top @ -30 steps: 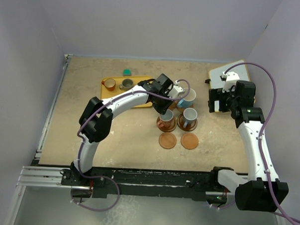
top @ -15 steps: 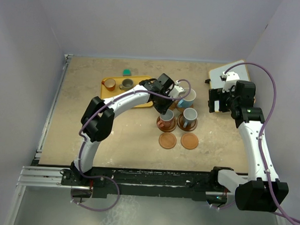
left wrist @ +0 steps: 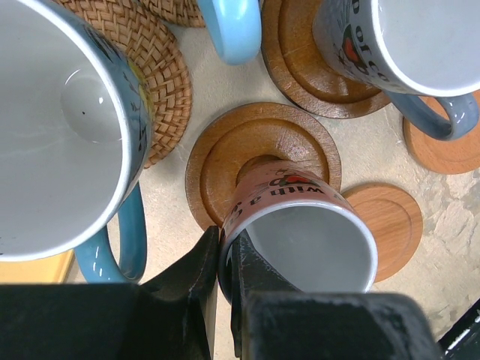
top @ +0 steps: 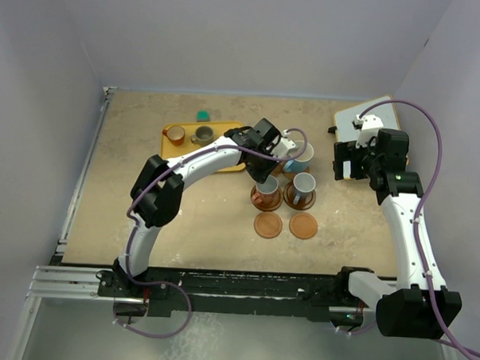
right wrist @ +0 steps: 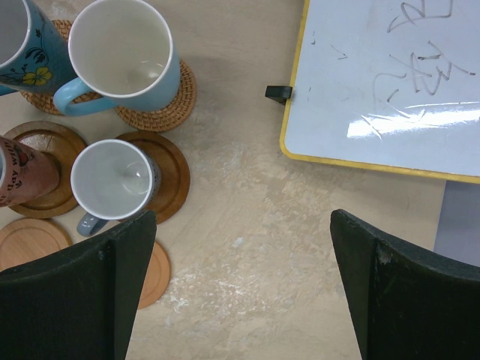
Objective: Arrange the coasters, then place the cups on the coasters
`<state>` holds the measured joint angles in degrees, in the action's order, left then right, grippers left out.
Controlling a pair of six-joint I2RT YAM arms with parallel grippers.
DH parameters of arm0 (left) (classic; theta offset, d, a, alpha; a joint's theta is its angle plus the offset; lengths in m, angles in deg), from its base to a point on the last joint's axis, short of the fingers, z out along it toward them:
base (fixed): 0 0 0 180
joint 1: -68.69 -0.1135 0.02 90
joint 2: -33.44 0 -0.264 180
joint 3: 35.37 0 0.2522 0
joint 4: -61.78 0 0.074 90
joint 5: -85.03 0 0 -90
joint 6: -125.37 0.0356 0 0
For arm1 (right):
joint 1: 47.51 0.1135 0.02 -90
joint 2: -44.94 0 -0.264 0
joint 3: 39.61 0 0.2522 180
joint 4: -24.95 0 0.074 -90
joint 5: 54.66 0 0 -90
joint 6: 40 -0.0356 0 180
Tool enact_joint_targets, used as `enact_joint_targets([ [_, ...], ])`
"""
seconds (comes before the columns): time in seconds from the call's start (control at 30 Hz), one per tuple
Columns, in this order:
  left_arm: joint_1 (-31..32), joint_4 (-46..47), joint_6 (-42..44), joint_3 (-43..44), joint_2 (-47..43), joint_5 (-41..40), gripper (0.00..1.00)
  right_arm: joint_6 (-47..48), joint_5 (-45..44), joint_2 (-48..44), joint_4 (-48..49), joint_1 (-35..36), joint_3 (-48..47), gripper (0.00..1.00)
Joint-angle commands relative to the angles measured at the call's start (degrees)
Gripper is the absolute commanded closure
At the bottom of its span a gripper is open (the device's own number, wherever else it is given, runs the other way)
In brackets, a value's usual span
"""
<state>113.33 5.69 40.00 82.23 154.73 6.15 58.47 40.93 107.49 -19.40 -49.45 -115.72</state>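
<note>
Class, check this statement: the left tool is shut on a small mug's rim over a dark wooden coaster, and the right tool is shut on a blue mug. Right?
No. The right tool is open and holds nothing, as the right wrist view shows. The left tool is indeed shut on the rim of the small mug over the dark wooden coaster.

place: lab test cell | cues: plain enclosure walls (top: 254, 37), rail-bolted arms (top: 189, 166), whiteboard (right wrist: 390, 82)

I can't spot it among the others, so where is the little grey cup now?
In the top view, the grey cup sits on the yellow tray at the back left, beside the orange-brown cup.
</note>
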Motion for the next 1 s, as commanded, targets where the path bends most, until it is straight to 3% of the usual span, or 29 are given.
enact_joint_targets([
  [0.0,0.43,0.89,1.03,3.09,-0.13,-0.39,0.97,-0.60,1.00,-0.67,0.71,-0.18,-0.15,0.00],
  [0.97,0.97,-0.06,2.93,4.28,-2.69,0.66,0.80,-0.57,1.04,-0.51,0.59,-0.18,-0.16,0.00],
])
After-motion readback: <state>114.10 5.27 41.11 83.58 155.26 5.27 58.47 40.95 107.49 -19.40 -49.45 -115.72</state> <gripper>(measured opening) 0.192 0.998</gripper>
